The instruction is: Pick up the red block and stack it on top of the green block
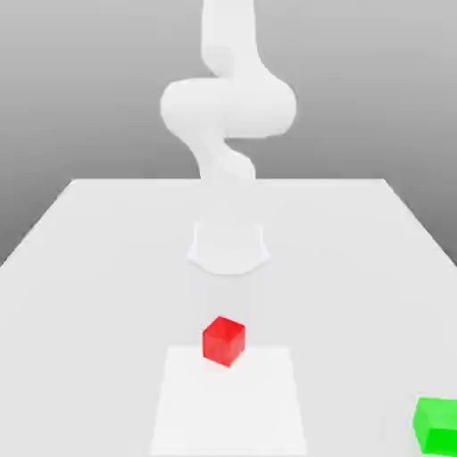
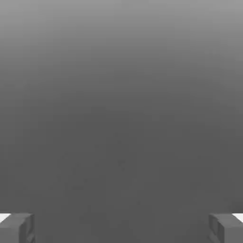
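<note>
On the white table [image 1: 89, 268], the red block [image 1: 223, 340] is seen resting on a paler square patch [image 1: 259, 402], and the green block [image 1: 437, 425] lies well to the exterior view's right. Neither block is seen between the claw's [image 2: 121, 228] fingertips [image 2: 16, 228], which are held wide apart with nothing gripped.

The red block [image 1: 223, 340] sits on the table [image 1: 80, 268], straddling the far edge of a square patch [image 1: 229, 406] marked on the table's near side, directly in front of the robot arm's base [image 1: 228, 247]. The green block [image 1: 437, 425] lies on the table well apart from it, nearer the camera and toward the exterior view's right, beyond the patch's edge. The arm [image 1: 228, 107] rises from its base behind both blocks, near the table's middle.
</note>
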Controlling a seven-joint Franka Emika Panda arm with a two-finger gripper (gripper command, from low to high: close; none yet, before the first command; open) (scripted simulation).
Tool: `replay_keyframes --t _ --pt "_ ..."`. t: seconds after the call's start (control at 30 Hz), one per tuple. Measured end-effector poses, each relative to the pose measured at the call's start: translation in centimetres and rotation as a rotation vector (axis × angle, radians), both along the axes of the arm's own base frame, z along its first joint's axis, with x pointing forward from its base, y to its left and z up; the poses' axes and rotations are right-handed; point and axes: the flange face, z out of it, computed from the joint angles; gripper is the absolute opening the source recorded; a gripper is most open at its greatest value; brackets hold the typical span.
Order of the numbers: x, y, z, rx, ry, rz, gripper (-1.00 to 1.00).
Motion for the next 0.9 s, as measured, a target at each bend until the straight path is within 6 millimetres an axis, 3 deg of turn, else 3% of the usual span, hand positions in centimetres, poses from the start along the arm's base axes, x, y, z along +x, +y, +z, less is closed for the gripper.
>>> replay_keyframes --t 0.13,0.3,0.43,0.6,0.8,0.83,0.9 --pt "3.2 -0.1 -9.9 0.053 0.146 -0.079 0.00" --pt "3.7 -0.3 -22.5 0.109 0.329 -0.191 0.00" --pt "1.2 -0.6 -32.6 0.146 0.486 -0.299 0.00" --pt "-4.4 -0.8 -45.0 0.176 0.682 -0.444 0.00" --pt "-5.4 -0.8 -50.9 0.180 0.708 -0.465 0.00" --pt "-5.5 -0.8 -51.5 0.180 0.709 -0.465 -1.00" --pt "-5.5 -0.8 -51.5 0.180 0.708 -0.465 -1.00"
